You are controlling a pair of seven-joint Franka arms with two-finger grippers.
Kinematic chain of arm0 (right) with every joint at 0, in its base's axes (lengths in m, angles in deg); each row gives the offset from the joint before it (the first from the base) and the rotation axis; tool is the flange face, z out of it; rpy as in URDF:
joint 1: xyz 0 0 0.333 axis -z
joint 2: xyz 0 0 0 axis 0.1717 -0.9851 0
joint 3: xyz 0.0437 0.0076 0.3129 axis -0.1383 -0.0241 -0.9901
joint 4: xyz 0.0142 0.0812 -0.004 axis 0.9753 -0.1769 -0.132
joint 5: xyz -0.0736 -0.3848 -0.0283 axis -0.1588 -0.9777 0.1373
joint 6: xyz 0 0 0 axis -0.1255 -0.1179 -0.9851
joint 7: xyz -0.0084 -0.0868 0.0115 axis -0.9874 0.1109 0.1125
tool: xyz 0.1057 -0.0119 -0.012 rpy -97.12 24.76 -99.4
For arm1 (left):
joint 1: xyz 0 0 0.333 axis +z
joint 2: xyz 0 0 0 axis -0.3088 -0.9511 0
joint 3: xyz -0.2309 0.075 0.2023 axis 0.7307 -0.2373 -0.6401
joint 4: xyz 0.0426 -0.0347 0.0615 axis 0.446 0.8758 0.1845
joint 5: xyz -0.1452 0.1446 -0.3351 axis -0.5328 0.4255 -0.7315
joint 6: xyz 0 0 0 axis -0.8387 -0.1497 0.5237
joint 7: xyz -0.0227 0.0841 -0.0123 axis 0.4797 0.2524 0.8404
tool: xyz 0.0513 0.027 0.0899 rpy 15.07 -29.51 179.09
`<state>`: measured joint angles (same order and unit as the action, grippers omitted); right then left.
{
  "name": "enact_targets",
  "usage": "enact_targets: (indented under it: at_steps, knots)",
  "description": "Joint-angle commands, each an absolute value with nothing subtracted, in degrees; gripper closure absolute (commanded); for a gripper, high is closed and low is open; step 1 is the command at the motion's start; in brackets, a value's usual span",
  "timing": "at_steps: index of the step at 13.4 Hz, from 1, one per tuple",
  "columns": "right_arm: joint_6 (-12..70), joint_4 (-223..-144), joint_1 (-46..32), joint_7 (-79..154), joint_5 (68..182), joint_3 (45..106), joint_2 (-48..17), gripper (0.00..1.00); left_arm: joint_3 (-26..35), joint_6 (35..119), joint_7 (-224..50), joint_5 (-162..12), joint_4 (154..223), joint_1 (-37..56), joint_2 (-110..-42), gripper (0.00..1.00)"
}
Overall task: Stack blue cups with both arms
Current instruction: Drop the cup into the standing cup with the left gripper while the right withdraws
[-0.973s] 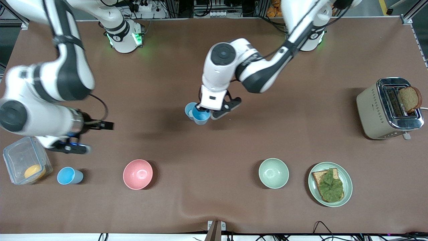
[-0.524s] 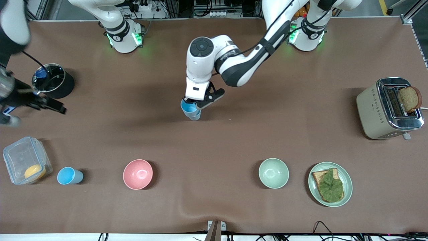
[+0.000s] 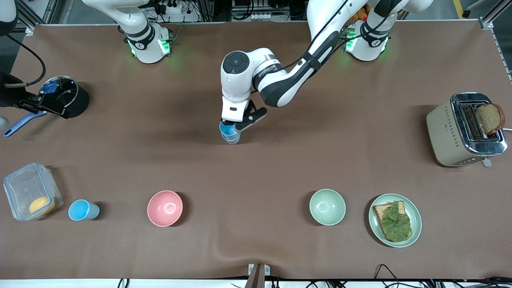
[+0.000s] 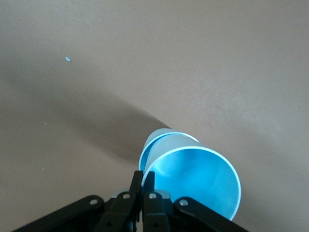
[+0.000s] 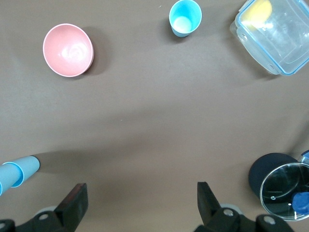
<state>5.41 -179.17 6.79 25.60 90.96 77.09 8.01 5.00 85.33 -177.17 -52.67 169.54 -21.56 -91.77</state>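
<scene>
Tabletop [image 3: 280, 168]: brown, mid-area carries the stack.
Left tool [image 3: 232, 125]: pinched shut on the upper cup [image 4: 195, 181] rim, nested in the lower cup [image 3: 231, 139].
Right tool [image 5: 140, 203]: wide open, empty, waiting over the pot [image 3: 66, 97].
Third cup [image 3: 82, 210]: beside the plastic box [image 3: 30, 192].
Risk: a tilted release could topple the stack.

My arms are glossy white shells with dark grey bands at the joints and round dark caps. My left arm [image 3: 276, 82] carries a black cable strapped along it and grey lettering near the wrist. Both bases glow green. My left hand [image 4: 143, 193] is black, with small silver screws on its linkages.
</scene>
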Motion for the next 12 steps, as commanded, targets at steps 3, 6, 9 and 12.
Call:
enact_targets:
  at_steps: [3, 6, 9, 12]
  knots:
    - [5.42, -180.18, 6.72, 26.66, 88.46, 76.25, 9.04, 0.00, 3.95, 85.05, -178.37, -50.42, 168.98, -21.12, -90.03, 0.00]
    - [6.04, -180.18, 7.78, 30.35, 88.46, 76.16, 8.95, 0.00, 2.36, 80.60, -170.41, -46.20, 169.34, -16.32, -83.80, 0.00]
    - [6.04, -179.92, 7.61, 30.10, 88.46, 76.08, 8.52, 0.00, 2.54, 74.69, -149.96, -46.98, 169.25, -5.86, -78.34, 0.00]
    - [6.30, -179.65, 6.99, 29.74, 87.75, 76.08, 8.25, 0.00, 2.98, 70.22, -134.13, -47.34, 169.33, 3.72, -74.47, 0.00]
